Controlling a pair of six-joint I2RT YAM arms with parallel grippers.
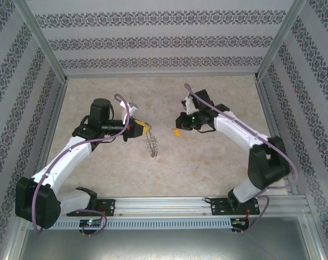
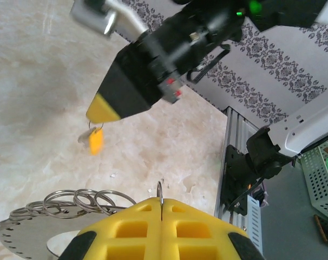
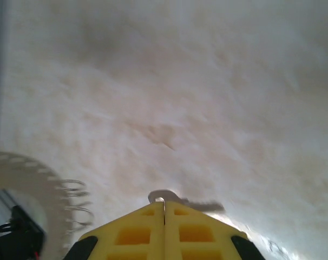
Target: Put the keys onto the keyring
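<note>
My left gripper (image 1: 146, 129) is shut on the keyring (image 1: 152, 146), which dangles below it as a thin grey coil above the table's middle. In the left wrist view the yellow fingers (image 2: 131, 227) pinch a thin wire loop (image 2: 160, 190) of the keyring (image 2: 80, 201), and its perforated grey plate spreads to the lower left. My right gripper (image 1: 179, 129) faces it a short gap away, shut on the tiny key (image 1: 176, 131). The key (image 2: 95, 140) hangs from that gripper's yellow tip, orange head down. In the right wrist view a silver part of the key (image 3: 165, 196) sticks out between the shut fingers (image 3: 137, 233).
The beige marbled table (image 1: 218, 162) is walled by patterned panels and aluminium posts (image 1: 45, 49). A metal rail (image 1: 169, 205) carrying both arm bases runs along the near edge. The right arm's base and rail end (image 2: 240, 162) show in the left wrist view.
</note>
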